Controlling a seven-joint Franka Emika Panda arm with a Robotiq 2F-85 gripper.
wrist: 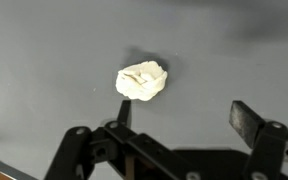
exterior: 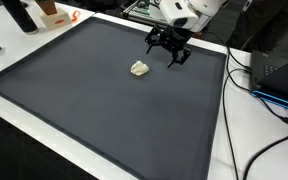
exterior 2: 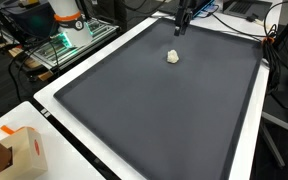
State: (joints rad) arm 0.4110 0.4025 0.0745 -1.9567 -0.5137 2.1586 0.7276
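Tool (exterior: pixel 171 58) hovered above the dark mat (exterior: pixel 104 110), jaws apart and empty; we noted a crumpled white lump (exterior: pixel 139 69) lying near it, untouched.

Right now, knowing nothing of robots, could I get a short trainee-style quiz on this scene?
1. True or false: the black two-fingered gripper is shut on the small cream-white crumpled lump.
2. The lump lies on: A a dark grey flat mat; B a wooden tray; C a blue plate.
3. Fill in: the gripper's jaws stand ____.
Key: 1 false, it is apart from the lump; 2 A; 3 open.
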